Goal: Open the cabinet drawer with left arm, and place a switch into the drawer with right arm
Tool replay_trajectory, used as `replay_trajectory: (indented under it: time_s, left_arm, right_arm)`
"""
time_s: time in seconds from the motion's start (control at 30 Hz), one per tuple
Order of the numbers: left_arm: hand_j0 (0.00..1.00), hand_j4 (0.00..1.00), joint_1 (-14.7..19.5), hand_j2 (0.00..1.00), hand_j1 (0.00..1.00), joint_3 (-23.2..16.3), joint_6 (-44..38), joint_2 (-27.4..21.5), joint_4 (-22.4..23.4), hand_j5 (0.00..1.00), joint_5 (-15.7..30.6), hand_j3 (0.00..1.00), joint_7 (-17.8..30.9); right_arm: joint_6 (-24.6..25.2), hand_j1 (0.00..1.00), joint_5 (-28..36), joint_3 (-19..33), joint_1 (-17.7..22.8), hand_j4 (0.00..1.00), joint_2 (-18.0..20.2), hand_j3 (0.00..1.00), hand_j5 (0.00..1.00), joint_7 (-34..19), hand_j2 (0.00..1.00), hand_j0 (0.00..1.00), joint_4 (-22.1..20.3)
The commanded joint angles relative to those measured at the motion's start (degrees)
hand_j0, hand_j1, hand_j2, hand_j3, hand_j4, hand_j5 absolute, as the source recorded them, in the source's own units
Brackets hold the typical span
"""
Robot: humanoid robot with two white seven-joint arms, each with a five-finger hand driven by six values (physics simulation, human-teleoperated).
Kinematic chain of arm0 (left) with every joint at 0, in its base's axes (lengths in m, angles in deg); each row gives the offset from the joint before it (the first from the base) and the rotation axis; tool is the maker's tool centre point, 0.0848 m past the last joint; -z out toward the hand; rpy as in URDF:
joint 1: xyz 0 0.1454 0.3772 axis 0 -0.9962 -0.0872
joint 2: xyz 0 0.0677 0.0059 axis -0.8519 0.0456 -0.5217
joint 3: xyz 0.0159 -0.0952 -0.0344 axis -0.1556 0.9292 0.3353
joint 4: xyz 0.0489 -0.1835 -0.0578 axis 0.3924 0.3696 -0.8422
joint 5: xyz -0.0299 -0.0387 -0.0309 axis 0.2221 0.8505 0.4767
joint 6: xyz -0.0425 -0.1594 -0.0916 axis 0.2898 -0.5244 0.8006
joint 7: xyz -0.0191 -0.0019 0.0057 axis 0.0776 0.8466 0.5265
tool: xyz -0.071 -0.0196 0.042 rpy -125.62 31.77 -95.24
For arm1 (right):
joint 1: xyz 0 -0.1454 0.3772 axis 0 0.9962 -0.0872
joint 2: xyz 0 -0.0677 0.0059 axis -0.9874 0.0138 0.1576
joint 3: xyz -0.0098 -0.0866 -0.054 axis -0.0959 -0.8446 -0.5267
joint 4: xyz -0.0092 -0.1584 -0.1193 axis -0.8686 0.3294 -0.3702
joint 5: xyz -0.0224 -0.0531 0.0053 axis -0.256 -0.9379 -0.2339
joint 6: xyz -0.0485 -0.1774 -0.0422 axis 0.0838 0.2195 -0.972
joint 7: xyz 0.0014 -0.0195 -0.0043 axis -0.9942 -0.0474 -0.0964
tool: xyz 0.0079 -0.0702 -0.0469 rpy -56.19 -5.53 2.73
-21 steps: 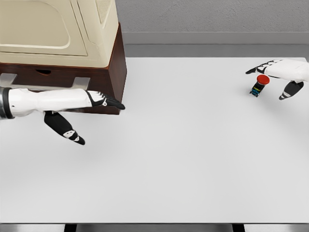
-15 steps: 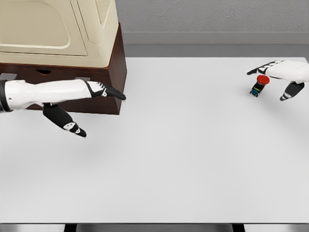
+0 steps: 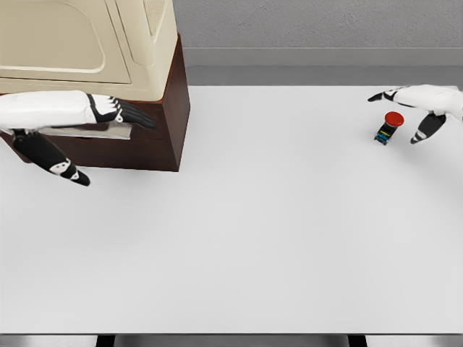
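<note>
Since the earlier frames our left hand (image 3: pixel 108 112) has slid back left across the cabinet (image 3: pixel 155 123) drawer front, fingers extended, gripping nothing. The switch (image 3: pixel 388 126) stands on the table (image 3: pixel 275 231) far right, our right hand (image 3: pixel 416 108) spread around it, not clasping. We risk missing the partly hidden drawer handle, or tipping the switch as the fingers close.
</note>
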Motion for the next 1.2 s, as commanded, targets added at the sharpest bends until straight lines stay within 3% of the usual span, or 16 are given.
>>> replay_trajectory:
  time_s: [0.0, 0.03, 0.1, 0.2, 0.37, 0.4, 0.5, 0.6, 0.67, 0.8, 0.9, 0.97, 1.03, 1.07, 1.17]
  left_arm:
    - [1.00, 1.00, 0.0, 1.00, 1.00, 2.0, -0.1, -1.6, 0.0, 1.00, 2.7, 1.00, 1.4]
    - [1.00, 1.00, -0.1, 1.00, 1.00, 2.6, -0.1, -2.2, 0.0, 1.00, 5.1, 1.00, 1.6]
    - [1.00, 1.00, -0.3, 1.00, 1.00, 4.2, -9.4, -3.2, 0.0, 1.00, 7.9, 1.00, 1.6]
    - [1.00, 1.00, -1.7, 1.00, 1.00, 4.5, -13.8, -2.8, 0.0, 1.00, 8.1, 1.00, 1.6]
    - [1.00, 1.00, -3.9, 1.00, 1.00, 8.0, -16.8, -1.3, 0.0, 1.00, 8.1, 1.00, 4.0]
    - [1.00, 1.00, -4.8, 1.00, 1.00, 9.4, -17.5, -1.7, 0.0, 1.00, 8.1, 1.00, 4.2]
    - [1.00, 1.00, -17.0, 1.00, 1.00, 22.1, -19.7, -2.4, 0.0, 1.00, 8.7, 1.00, 4.5]
    - [1.00, 1.00, -17.2, 1.00, 1.00, 22.6, -20.7, -2.8, 0.0, 1.00, 8.8, 1.00, 9.5]
    - [1.00, 1.00, -17.8, 1.00, 1.00, 26.3, -20.8, -2.3, 0.0, 1.00, 8.8, 1.00, 9.5]
    - [1.00, 1.00, -19.9, 1.00, 1.00, 26.4, -25.2, -2.4, 0.0, 1.00, 8.9, 1.00, 9.5]
    - [1.00, 1.00, -20.8, 1.00, 1.00, 28.0, -27.2, -2.0, 0.1, 1.00, 8.2, 1.00, 9.5]
    - [1.00, 1.00, -27.2, 1.00, 1.00, 34.6, -27.3, -2.0, 0.1, 1.00, 7.3, 1.00, 9.5]
    - [1.00, 1.00, -37.5, 1.00, 1.00, 45.7, -27.3, -2.3, 0.1, 1.00, 7.2, 1.00, 9.5]
    - [1.00, 1.00, -39.7, 1.00, 1.00, 48.2, -27.4, -2.2, 0.1, 1.00, 7.3, 1.00, 9.5]
    - [1.00, 1.00, -39.7, 1.00, 1.00, 48.7, -27.4, -2.1, 0.1, 1.00, 7.4, 1.00, 9.5]
  right_arm:
    - [3.3, 1.00, 0.0, -1.6, 0.0, 1.00, -1.4, 1.00, 1.00, 0.0, 1.00, 1.00, 1.2]
    - [3.6, 1.00, -0.1, -2.3, -0.1, 1.00, -1.6, 1.00, 1.00, 0.0, 1.00, 1.00, 1.2]
    - [3.7, 1.00, -0.2, -2.3, -0.2, 1.00, -2.0, 1.00, 1.00, 0.0, 1.00, 1.00, 2.0]
    - [3.6, 1.00, -0.4, -3.3, -0.6, 1.00, -4.2, 1.00, 1.00, 0.0, 1.00, 1.00, 5.2]
    - [3.7, 1.00, -0.4, -3.6, -1.5, 1.00, -4.4, 1.00, 1.00, 0.0, 1.00, 1.00, 7.4]
    - [3.7, 1.00, -0.3, -3.5, -1.7, 1.00, -4.4, 1.00, 1.00, 0.0, 1.00, 1.00, 7.4]
    - [3.8, 1.00, -0.3, -3.4, -1.8, 1.00, -4.4, 1.00, 1.00, 0.0, 1.00, 1.00, 7.7]
    - [3.7, 0.99, -0.5, -3.5, -2.6, 0.99, -5.3, 0.99, 0.99, 0.0, 0.99, 0.99, 10.3]
    - [3.6, 0.92, -0.5, -3.5, -2.9, 0.92, -5.5, 0.92, 0.92, 0.0, 0.92, 0.92, 10.4]
    - [3.1, 0.79, -0.9, -3.5, -3.0, 0.79, -5.5, 0.79, 0.79, 0.0, 0.79, 0.79, 10.3]
    - [3.1, 0.75, -0.9, -3.5, -3.0, 0.75, -5.5, 0.75, 0.75, 0.0, 0.75, 0.75, 10.3]
    - [3.1, 0.72, -0.9, -3.5, -3.0, 0.72, -5.5, 0.72, 0.72, 0.0, 0.72, 0.72, 10.3]
    - [3.1, 0.70, -0.9, -3.5, -3.0, 0.70, -5.5, 0.70, 0.70, 0.0, 0.70, 0.70, 10.3]
    - [3.1, 0.70, -0.9, -3.5, -3.0, 0.70, -5.5, 0.70, 0.70, 0.0, 0.70, 0.70, 10.3]
    - [3.1, 0.64, -1.0, -3.5, -3.0, 0.64, -5.4, 0.64, 0.64, 0.0, 0.64, 0.64, 10.3]
